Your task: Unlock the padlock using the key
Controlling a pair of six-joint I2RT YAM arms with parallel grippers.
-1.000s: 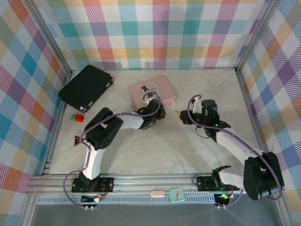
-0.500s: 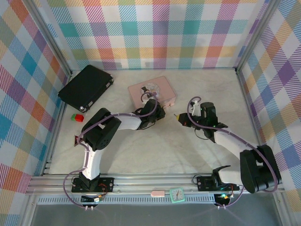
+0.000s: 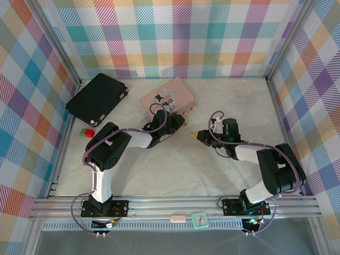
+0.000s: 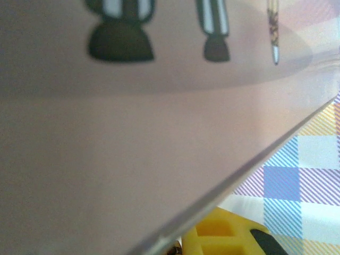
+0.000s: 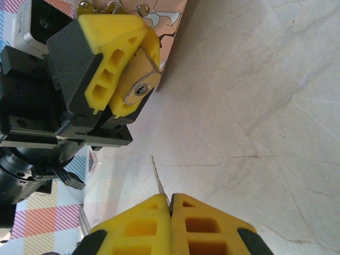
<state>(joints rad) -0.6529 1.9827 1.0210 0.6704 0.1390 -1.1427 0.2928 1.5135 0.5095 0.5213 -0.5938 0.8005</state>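
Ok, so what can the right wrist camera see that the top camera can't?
Right wrist camera: the padlock, keyhole facing us, pinched in the left end effector, and the thin key poking from the right end effector. Top camera: the black case, the red and green blocks, the little clock. Both: the two end effectors, the pink tin and the marble table.

Pastel plaid walls [image 3: 175,37], pink, teal, yellow and purple. Cream marbled table [image 3: 212,175] with grey veins. Pink tin [image 3: 180,91] top centre, black case [image 3: 96,99] upper left, red and green blocks [image 3: 87,132] left. Brass-gold padlock [image 5: 139,79], silver key [image 5: 157,175]. Yellow-on-black right gripper [image 5: 171,202]. Teal clock [image 3: 200,219] at the bottom.
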